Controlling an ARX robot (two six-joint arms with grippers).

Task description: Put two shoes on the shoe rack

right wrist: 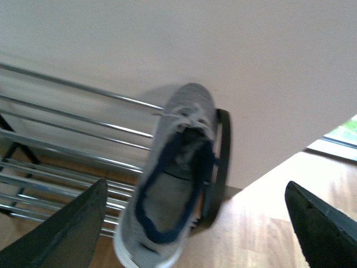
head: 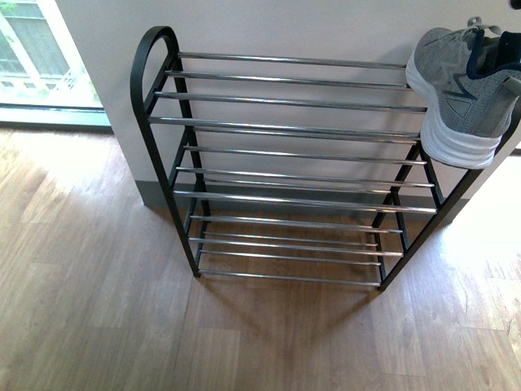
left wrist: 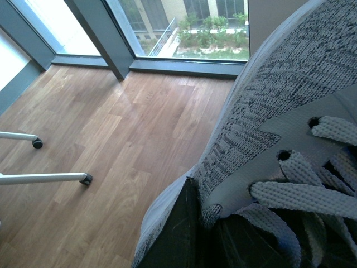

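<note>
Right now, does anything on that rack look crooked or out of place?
Yes. The grey sneaker on the top tier of the shoe rack is pushed against the right end frame. It lies tilted, with its white sole showing and its heel hanging out past the front rod. It looks perched rather than sitting flat.

A low shoe rack (head: 285, 102) stands on the wooden floor (head: 89, 269) against the far wall; one grey sneaker (head: 464, 90) rests on its top chrome rods, at the right end, toe toward the wall.

Grey knit sneaker (head: 456, 81), glossy chrome rods (head: 285, 103)
</note>
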